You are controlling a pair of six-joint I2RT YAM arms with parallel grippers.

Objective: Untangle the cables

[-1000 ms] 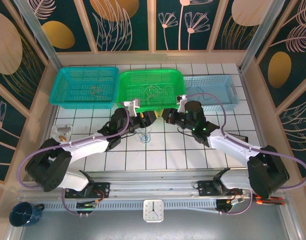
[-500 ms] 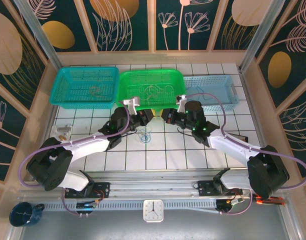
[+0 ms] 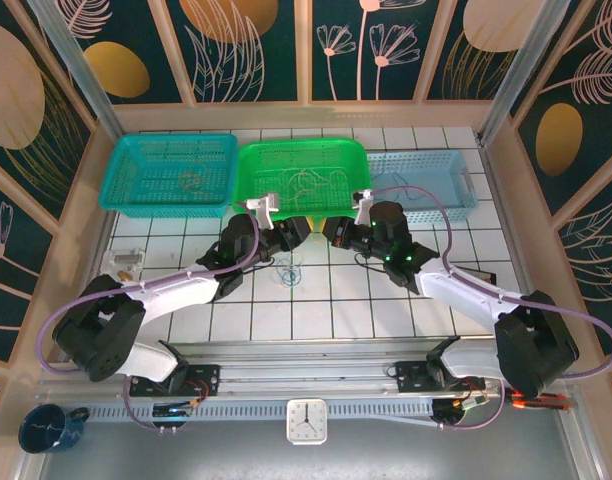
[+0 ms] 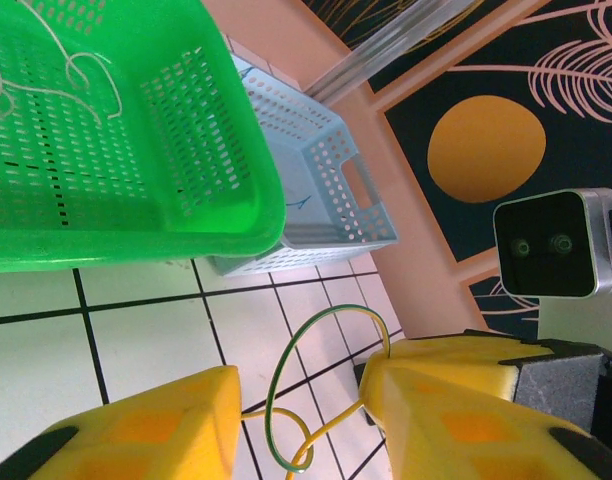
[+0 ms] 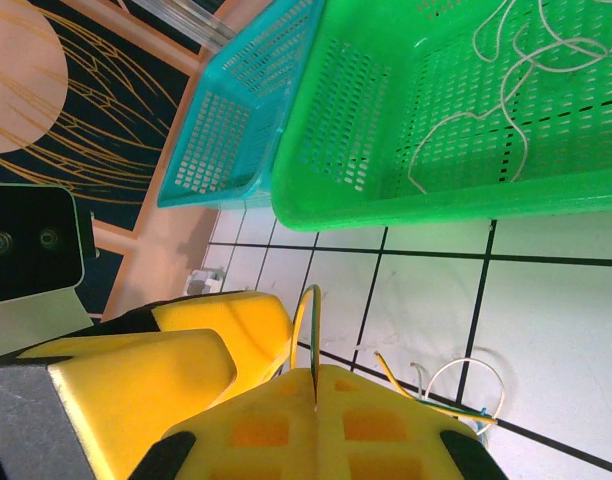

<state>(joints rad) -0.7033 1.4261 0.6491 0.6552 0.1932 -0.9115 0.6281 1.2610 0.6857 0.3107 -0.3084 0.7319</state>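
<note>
Left fingers (image 4: 156,420) of the left gripper (image 4: 301,392) stand partly apart, a clear gap between the yellow pads. A loop of yellow-green cable (image 4: 331,309) hangs in that gap, far slimmer than the opening and not pinched by it. One end of the loop runs to the pad on the far side of the gap; contact there is hard to judge.

Right fingers (image 5: 366,425) of the right gripper (image 5: 314,388) are pressed together, with the yellow-green cable coming out of the seam between them and arching up and over toward the left pads just beside.

From above, both grippers meet tip to tip, nearly touching.

Below the right fingers, on the tiled table (image 5: 546,320), lies a loose tangle (image 5: 451,400): a white loop with yellow and blue ends.

Beyond both sets of fingertips sits the green basket (image 5: 386,200), holding cream cables (image 5: 516,100). Beside it, the teal basket (image 5: 226,140) holds tan cables (image 3: 191,180). On its other side, the pale blue basket (image 4: 316,150) holds a thin blue cable (image 4: 300,202).
</note>
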